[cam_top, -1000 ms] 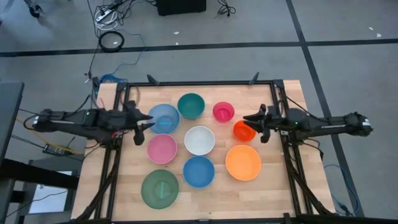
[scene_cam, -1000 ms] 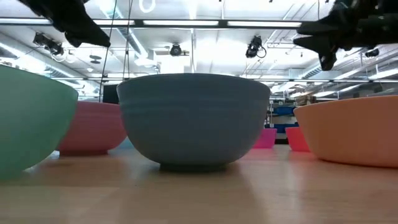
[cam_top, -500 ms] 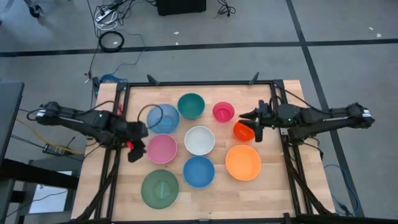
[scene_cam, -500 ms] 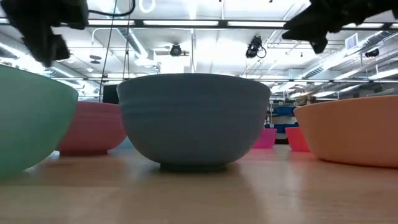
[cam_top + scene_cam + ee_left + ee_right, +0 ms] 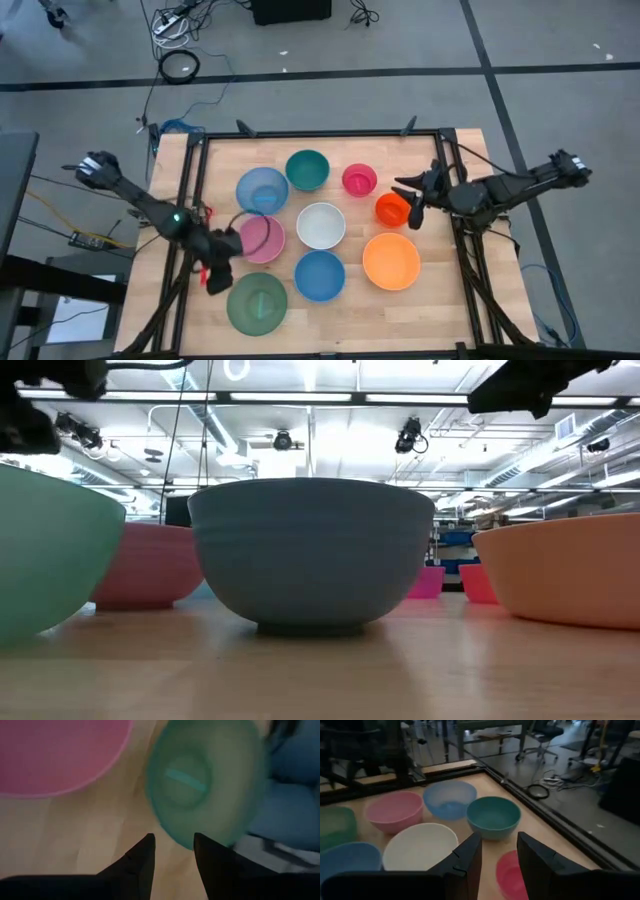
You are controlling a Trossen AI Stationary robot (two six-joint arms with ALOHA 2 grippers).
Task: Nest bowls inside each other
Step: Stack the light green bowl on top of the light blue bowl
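No writing shows; nine round plastic bowls [image 5: 320, 226] crowd the wooden surface [image 5: 440, 310]. Left gripper [image 5: 211, 278] and right gripper [image 5: 412, 203] fingers apart, empty.

Left gripper [image 5: 212, 272] low over front-left, fingers [image 5: 141, 860] parted, empty. Right gripper [image 5: 408, 205] at right side, fingers [image 5: 465, 859] parted, empty.

Nine round plastic bowls sit upright and separate, none nested: light blue bowl [image 5: 262, 189], teal bowl [image 5: 307, 169], magenta bowl [image 5: 359, 179]; pink bowl [image 5: 262, 240], white bowl [image 5: 321, 225], red-orange bowl [image 5: 391, 210]; dark green bowl [image 5: 257, 303], blue bowl [image 5: 320, 275], orange bowl [image 5: 391, 261].
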